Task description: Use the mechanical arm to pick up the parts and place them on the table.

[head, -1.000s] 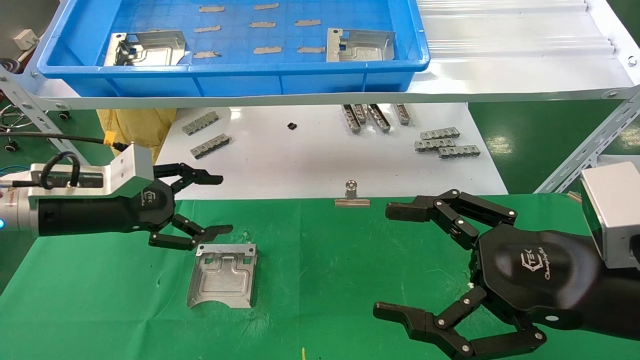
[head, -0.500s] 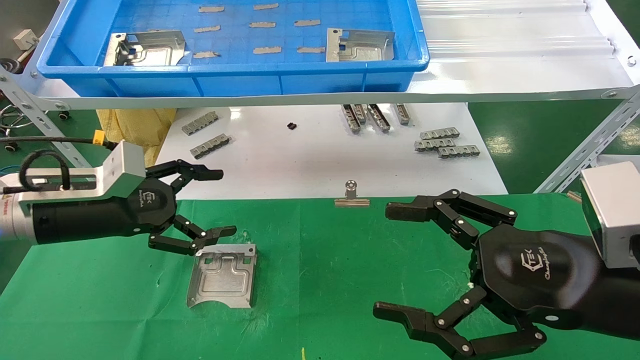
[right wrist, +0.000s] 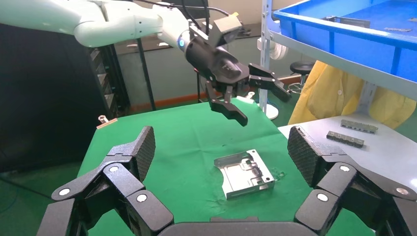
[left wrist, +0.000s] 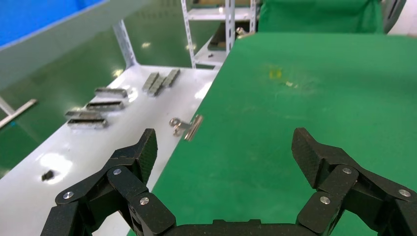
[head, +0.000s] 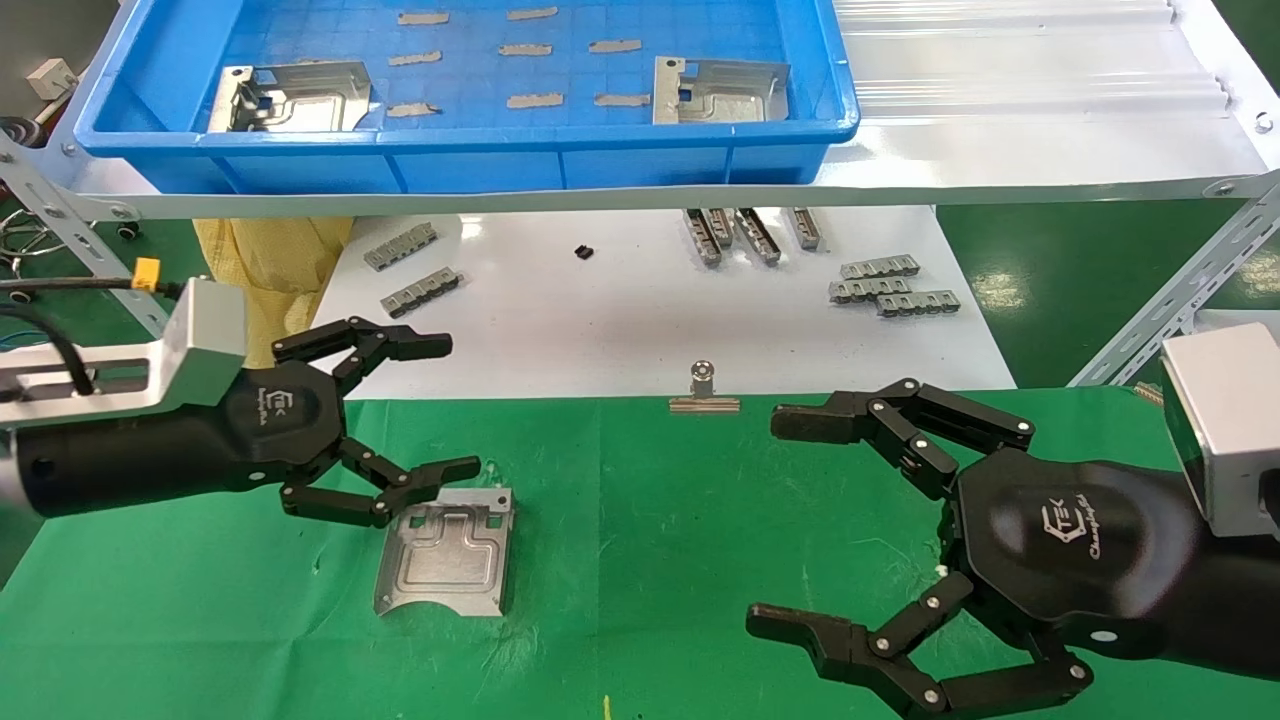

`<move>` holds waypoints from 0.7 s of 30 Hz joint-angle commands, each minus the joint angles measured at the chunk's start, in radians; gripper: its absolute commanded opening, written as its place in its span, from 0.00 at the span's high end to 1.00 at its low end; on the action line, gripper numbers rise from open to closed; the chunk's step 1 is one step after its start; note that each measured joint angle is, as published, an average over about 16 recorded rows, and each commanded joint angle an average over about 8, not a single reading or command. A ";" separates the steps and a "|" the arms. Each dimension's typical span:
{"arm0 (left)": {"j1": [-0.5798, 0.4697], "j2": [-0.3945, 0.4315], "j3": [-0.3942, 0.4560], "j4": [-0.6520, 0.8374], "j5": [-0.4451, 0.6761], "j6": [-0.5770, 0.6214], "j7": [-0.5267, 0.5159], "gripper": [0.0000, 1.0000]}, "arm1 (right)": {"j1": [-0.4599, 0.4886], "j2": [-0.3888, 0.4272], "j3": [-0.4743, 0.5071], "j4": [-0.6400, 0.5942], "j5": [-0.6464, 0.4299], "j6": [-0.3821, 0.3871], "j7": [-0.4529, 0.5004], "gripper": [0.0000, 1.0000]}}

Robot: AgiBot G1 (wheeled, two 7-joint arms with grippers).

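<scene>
One silver part (head: 445,552) lies flat on the green table (head: 640,520), left of centre; it also shows in the right wrist view (right wrist: 244,173). Two more parts lie in the blue tray, one at its left (head: 290,97) and one at its right (head: 717,90). My left gripper (head: 440,405) is open and empty, above the table's back left, just above and behind the lying part; its jaws show wide apart in the left wrist view (left wrist: 223,150). My right gripper (head: 775,522) is open and empty, over the table's front right.
The blue tray (head: 470,165) stands on a raised white shelf at the back. Small grey toothed strips (head: 893,285) lie on the white board (head: 640,310) behind the table. A metal binder clip (head: 704,392) holds the cloth's back edge.
My left gripper has risen and opened wider, staying above the part on the cloth. The right arm and the part have not moved.
</scene>
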 commanded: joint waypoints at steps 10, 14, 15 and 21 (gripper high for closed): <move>0.129 -0.069 -0.081 -0.234 -0.084 -0.019 -0.136 0.00 | 0.000 0.000 0.000 0.000 0.000 0.000 0.000 0.00; 0.177 -0.094 -0.111 -0.320 -0.115 -0.026 -0.186 0.00 | 0.000 0.000 0.000 0.000 0.000 0.000 0.000 0.00; 0.188 -0.100 -0.118 -0.341 -0.123 -0.027 -0.198 0.00 | 0.000 0.000 0.000 0.000 0.000 0.000 0.000 0.00; 0.258 -0.138 -0.163 -0.469 -0.168 -0.038 -0.272 0.00 | 0.000 0.000 0.000 0.000 0.000 0.000 0.000 0.00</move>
